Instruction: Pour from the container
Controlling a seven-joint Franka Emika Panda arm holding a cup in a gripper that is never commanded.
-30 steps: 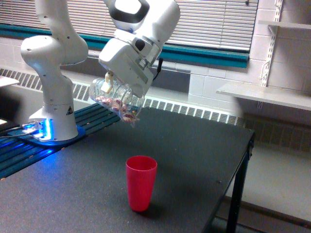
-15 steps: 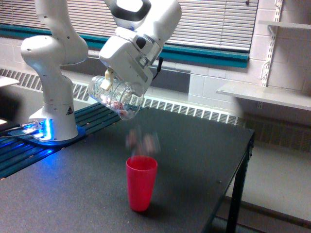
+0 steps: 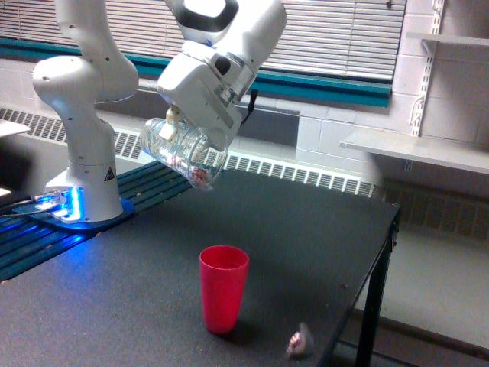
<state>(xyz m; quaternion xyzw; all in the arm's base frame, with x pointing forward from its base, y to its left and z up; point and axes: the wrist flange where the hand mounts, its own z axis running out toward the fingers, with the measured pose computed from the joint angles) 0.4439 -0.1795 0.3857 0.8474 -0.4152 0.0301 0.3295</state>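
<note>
The container (image 3: 182,152), a clear plastic cup, hangs tilted on its side above the table, its mouth pointing down toward the exterior view's right. A few pinkish pieces sit near its lip. My gripper (image 3: 187,138) is shut on it, its fingers mostly hidden behind the white hand. Below and slightly to the right stands an upright red cup (image 3: 224,288). A blurred pinkish piece (image 3: 300,342) shows close to the table's front right edge, beside the red cup, not in it.
The dark table (image 3: 306,229) ends at an edge on the exterior view's right, with a leg below it. The arm's white base (image 3: 84,183) stands at the left on a blue-lit plate. A shelf (image 3: 412,149) projects from the wall at right.
Pieces have fallen out of the container; fewer remain inside it. A blur of them was above the red cup half a second ago; now one lies by the table's edge. The cup shifted slightly right.
</note>
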